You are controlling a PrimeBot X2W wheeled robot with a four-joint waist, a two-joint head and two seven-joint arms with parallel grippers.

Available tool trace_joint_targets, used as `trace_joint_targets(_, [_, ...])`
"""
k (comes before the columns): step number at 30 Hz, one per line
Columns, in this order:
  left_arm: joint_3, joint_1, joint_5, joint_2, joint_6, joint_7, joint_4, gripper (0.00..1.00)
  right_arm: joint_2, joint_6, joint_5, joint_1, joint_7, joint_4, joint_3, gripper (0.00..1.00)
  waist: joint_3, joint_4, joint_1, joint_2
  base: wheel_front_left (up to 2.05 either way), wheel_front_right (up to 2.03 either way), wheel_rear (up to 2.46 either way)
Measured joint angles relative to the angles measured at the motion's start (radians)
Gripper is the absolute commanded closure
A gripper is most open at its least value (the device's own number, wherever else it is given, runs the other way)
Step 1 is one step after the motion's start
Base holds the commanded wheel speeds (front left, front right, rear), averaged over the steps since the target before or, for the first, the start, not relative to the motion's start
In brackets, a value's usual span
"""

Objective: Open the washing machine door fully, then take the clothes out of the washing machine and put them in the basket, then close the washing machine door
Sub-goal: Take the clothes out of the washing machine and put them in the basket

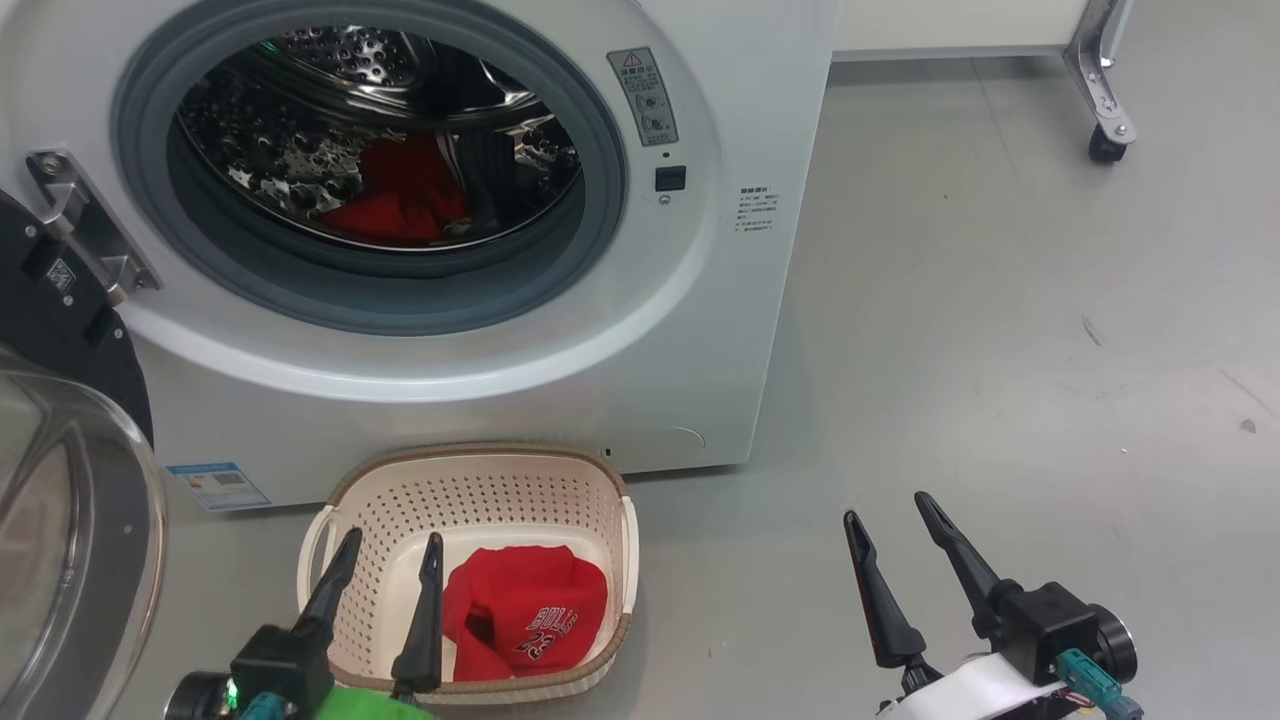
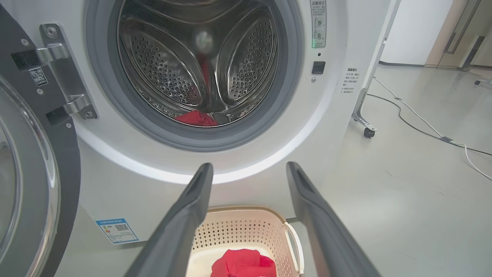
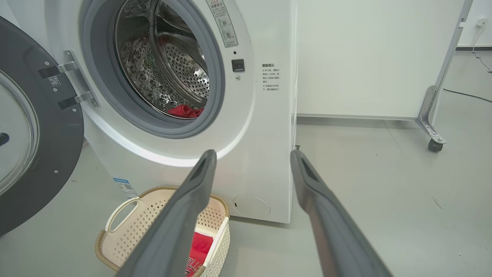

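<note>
I find both grippers released, holding nothing. The left gripper has its fingers over the basket, with the jersey just right of them. A second red garment lies inside the washing machine, well beyond the fingertips. The washing machine door stands open to their left. The right gripper hangs over the floor.

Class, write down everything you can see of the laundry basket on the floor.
The basket is cream perforated plastic, a rounded rectangle with a brown woven rim and white side handles. It stands upright on the grey floor before the washing machine. A red jersey lettered BULLS lies inside.
</note>
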Motion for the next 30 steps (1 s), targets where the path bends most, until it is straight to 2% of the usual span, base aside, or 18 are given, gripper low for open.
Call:
trace_joint_targets(18, [0.036,-0.313,0.016,0.012,0.001,0.124,0.067,0.0,0.002,0.006,-0.007,-0.076,0.0,-0.069,0.044,0.0,0.204,-0.059,0.0,0.0,0.0,0.0,0.0])
trace_joint_targets(30, [0.121,-0.589,-0.031,0.123,-0.023,0.29,0.115,0.0,0.003,0.003,0.002,-0.143,0.0,-0.105,0.057,0.0,0.339,-0.146,0.0,0.0,0.0,0.0,0.0])
